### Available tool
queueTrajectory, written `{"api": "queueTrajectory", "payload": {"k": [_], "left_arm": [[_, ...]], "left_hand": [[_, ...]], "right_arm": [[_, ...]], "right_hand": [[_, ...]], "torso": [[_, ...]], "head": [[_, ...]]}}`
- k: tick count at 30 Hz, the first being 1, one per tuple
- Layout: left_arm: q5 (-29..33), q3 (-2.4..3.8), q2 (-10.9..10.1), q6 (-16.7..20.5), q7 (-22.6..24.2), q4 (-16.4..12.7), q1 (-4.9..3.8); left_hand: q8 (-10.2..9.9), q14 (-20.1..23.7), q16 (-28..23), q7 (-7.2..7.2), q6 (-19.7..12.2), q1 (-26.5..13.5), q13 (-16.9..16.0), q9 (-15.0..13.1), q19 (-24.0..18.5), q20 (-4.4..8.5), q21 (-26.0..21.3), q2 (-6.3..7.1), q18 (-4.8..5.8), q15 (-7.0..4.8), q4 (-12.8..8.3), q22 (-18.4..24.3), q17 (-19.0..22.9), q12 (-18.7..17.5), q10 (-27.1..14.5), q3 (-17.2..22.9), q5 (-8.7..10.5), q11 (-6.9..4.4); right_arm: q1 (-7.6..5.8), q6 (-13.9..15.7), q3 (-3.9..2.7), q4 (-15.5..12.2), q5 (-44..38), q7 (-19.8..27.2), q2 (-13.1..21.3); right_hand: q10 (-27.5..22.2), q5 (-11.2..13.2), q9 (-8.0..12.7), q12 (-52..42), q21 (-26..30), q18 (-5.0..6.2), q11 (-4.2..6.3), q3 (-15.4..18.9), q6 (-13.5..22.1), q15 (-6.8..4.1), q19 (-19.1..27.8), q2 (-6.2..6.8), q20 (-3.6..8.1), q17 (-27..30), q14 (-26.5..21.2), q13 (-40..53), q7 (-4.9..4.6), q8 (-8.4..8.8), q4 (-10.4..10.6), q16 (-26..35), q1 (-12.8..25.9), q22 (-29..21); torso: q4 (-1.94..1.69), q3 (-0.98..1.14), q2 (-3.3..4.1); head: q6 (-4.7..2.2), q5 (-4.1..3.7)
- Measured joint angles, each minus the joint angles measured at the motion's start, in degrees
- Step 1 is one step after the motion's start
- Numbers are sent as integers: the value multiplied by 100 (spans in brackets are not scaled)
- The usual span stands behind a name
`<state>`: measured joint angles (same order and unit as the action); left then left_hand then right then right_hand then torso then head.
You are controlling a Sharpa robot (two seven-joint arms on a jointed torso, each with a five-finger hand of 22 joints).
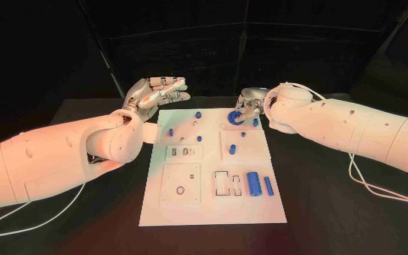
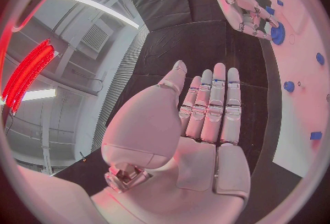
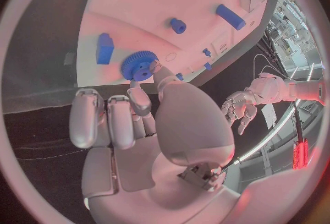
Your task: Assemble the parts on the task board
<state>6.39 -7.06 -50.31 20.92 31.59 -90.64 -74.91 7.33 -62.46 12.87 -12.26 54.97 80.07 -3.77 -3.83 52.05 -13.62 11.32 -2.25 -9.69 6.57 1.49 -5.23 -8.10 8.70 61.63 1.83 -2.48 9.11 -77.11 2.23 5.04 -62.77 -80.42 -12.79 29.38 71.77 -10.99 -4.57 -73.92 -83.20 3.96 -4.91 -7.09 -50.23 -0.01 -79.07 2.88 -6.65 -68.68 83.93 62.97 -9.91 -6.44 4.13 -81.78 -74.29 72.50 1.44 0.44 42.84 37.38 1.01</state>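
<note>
Right hand (image 3: 148, 119) pinches the blue gear (image 3: 139, 65), partly hiding it; left hand (image 2: 206, 125) spread, holding nothing

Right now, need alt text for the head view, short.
The right robot hand touches a blue gear at the far end of the white task board, while the left robot hand hovers open beside the board's far left corner. Small blue parts dot the board.

- The task board (image 1: 213, 208) looks like smooth, matt white plastic.
- The blue gear (image 3: 139, 65) and blue cylinder (image 1: 252, 183) look like matt plastic.
- Each robot hand, left (image 2: 206, 119) and right (image 3: 148, 119), has a satin silver, metallic-looking finish.
- The desk (image 1: 76, 219) is matt black.
</note>
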Motion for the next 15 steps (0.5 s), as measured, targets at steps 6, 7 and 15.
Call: {"api": "queueTrajectory", "payload": {"k": [6,7,15], "left_arm": [[0,0,0,-3,-4,3,0],[0,0,1,-4,-4,4,0],[1,0,4,-8,-8,4,0]], "left_hand": [[0,0,-24,0,0,0,0,0,0,0,0,0,0,0,-13,3,0,0,0,-13,0,0],[0,0,-24,0,0,0,0,0,0,0,0,0,0,0,-16,5,1,0,0,-16,0,0],[0,0,-24,0,0,0,0,0,0,0,0,0,0,0,-16,5,1,0,0,-16,0,0]], "right_arm": [[0,-11,0,38,12,-12,-30],[0,-12,0,38,12,-14,-36],[12,-16,-5,-13,-84,-40,-52]], "right_hand": [[0,0,0,-21,-21,1,0,-60,0,0,0,10,0,-52,0,54,0,0,-60,-15,-126,26],[0,0,1,-33,-22,1,0,-67,0,0,0,11,0,-58,0,63,0,0,-68,-27,-127,32],[72,132,3,-131,-45,2,10,-259,-66,0,-41,-14,1,-140,0,275,-2,-105,-375,-58,-512,103]], "torso": [[0,1,0],[0,1,0],[1,3,-3]], "head": [[6,-2],[7,0],[25,2]]}}
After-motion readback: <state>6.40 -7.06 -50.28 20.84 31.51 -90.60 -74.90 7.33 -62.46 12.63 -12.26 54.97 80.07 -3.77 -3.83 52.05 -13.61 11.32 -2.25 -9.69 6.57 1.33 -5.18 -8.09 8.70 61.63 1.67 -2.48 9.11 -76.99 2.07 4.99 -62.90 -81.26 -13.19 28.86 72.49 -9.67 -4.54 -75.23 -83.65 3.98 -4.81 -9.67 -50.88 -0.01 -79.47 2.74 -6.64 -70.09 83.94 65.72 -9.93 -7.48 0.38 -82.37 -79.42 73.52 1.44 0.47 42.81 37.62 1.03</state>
